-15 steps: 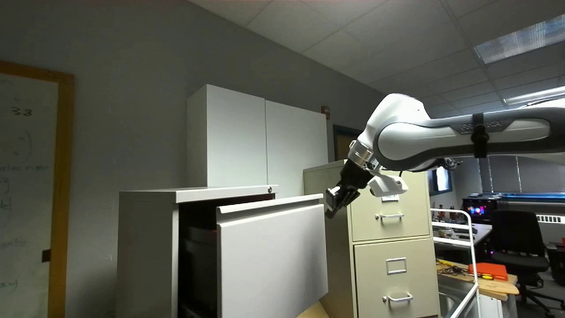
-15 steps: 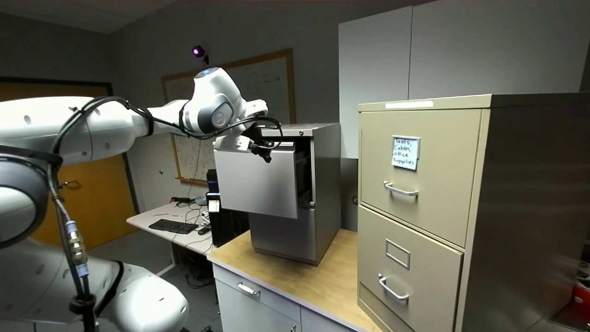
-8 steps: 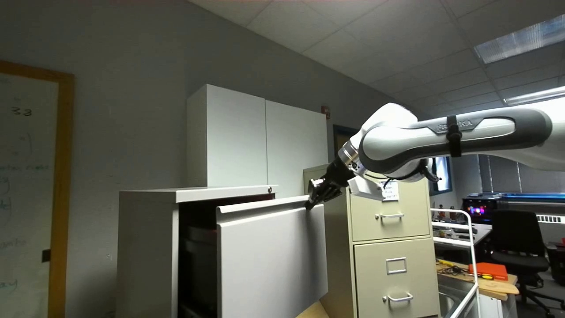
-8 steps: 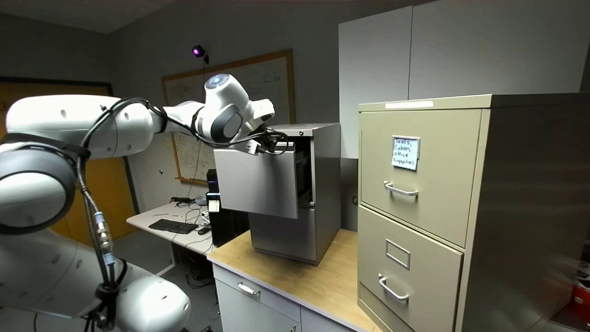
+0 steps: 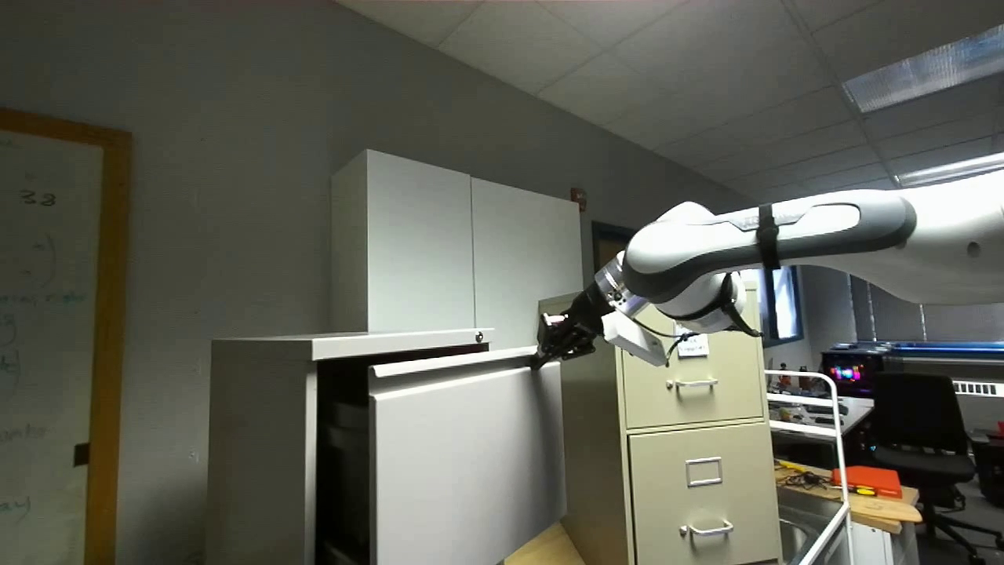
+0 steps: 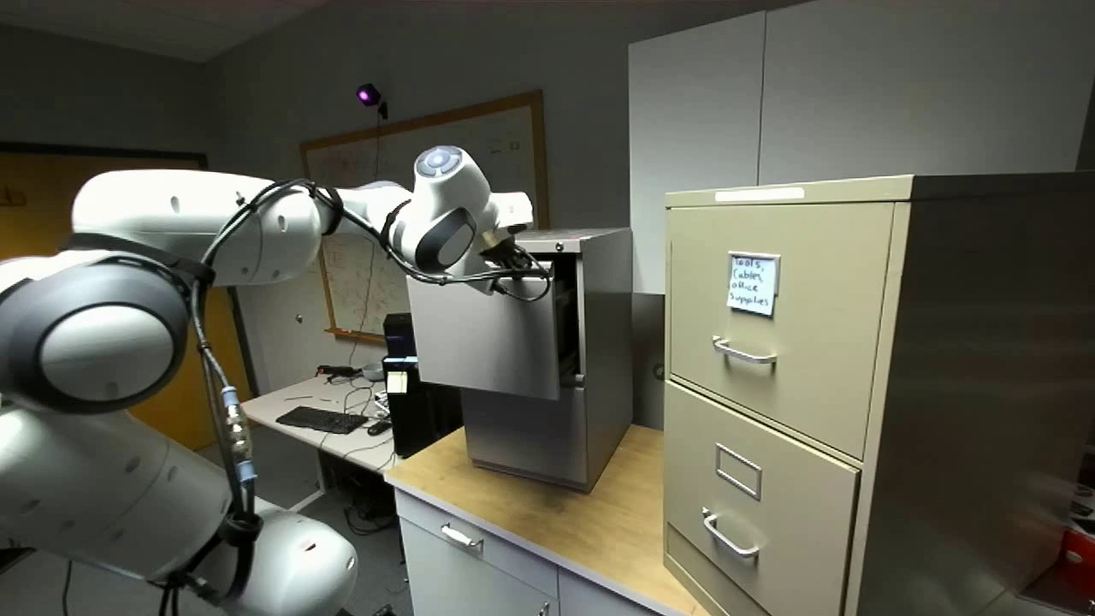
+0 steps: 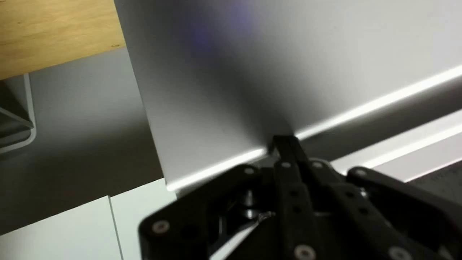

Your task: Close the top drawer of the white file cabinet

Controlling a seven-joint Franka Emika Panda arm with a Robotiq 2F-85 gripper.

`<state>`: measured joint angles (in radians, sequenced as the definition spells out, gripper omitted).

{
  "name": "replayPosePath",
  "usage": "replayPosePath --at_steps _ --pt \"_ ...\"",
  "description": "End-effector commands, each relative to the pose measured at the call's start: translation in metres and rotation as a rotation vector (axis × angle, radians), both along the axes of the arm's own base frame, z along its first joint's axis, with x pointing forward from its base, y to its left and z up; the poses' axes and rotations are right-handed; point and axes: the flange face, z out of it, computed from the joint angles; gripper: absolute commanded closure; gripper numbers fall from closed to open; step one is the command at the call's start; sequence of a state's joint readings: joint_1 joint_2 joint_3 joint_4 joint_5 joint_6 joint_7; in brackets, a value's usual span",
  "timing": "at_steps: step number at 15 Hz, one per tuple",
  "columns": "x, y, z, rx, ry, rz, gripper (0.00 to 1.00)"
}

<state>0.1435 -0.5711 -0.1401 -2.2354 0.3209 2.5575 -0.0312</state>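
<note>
The flat white metal top drawer (image 5: 467, 463) juts from the boxy white metal file cabinet (image 5: 263, 439). The black two-fingered gripper (image 7: 285, 140), jaws clenched empty, meets its upper front. Probably heavy and rigid, the drawer wants pushing nearer mid-width.

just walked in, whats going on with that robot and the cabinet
A robot arm has its closed gripper set against the front of the top drawer of the white file cabinet, near the upper edge. It seems to be there to push the drawer shut. The top drawer stands partly open, with a dark gap between its front and the cabinet body, while the lower drawer is closed.
</note>
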Motion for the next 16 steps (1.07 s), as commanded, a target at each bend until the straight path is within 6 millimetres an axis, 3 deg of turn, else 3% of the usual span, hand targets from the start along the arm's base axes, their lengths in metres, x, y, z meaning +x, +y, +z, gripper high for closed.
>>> replayPosePath --at_steps 1,8,16 --pt "0.037 -0.009 0.006 0.042 -0.020 -0.005 0.98" --pt "0.096 -0.005 0.001 0.089 0.003 0.009 0.98" --pt "0.149 -0.017 -0.005 0.165 -0.001 0.001 0.98"
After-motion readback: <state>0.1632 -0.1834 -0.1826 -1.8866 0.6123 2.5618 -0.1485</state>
